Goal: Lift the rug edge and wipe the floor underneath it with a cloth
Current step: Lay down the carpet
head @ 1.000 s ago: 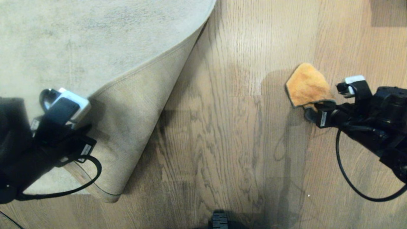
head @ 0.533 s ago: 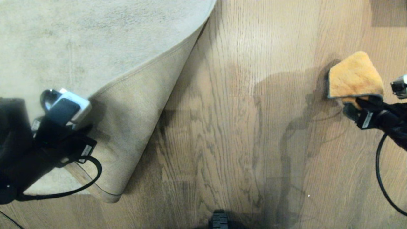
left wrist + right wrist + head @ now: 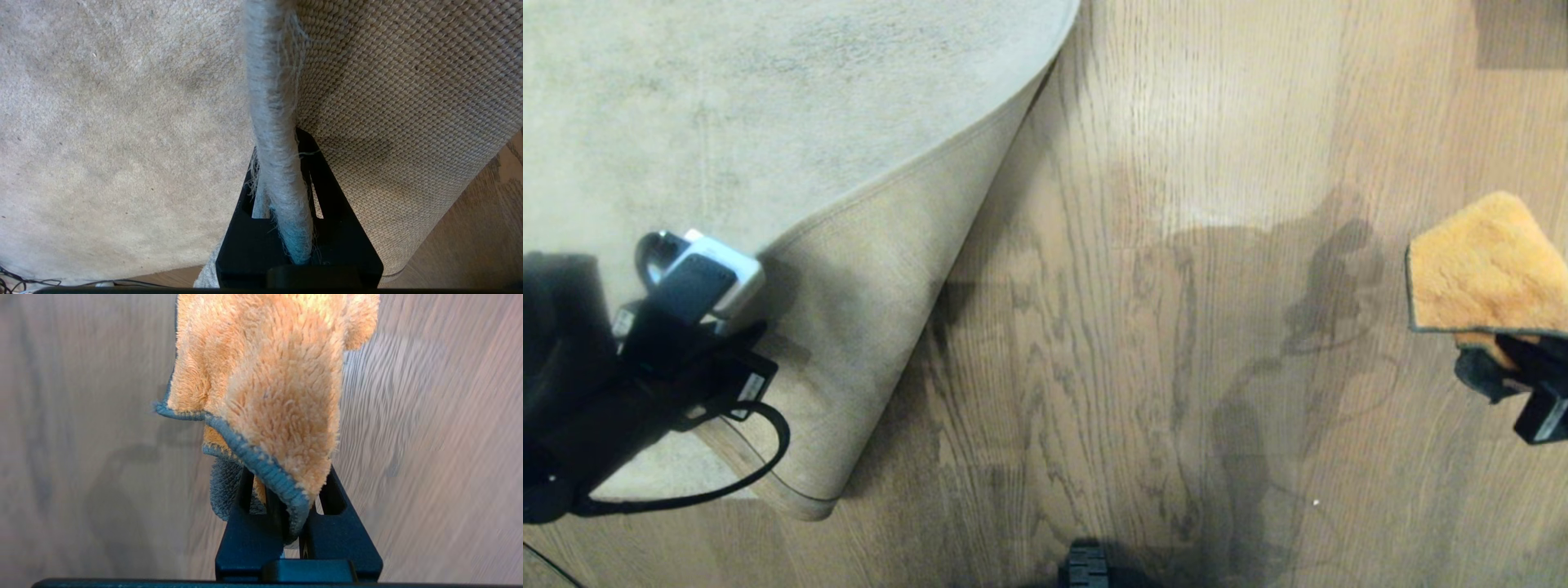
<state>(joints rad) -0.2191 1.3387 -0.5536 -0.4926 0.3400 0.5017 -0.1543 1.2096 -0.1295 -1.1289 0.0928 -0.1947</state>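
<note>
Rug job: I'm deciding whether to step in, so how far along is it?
Done: the rug edge is peeled back, clamped in the left gripper, baring the floor. In hand: the right gripper grips the cloth at the head view's right border, well away from the rug. Left: bring the cloth to the bared strip beside the fold and wipe; whether any wiping has happened cannot be told.

Left claw (image 3: 282, 204) at lower left, arm angled inward, fingers (image 3: 327, 196) pinched together on a grasped fold. Right claw (image 3: 286, 514) at far right, fingers clamped tight, wrist mostly beyond view.
</note>
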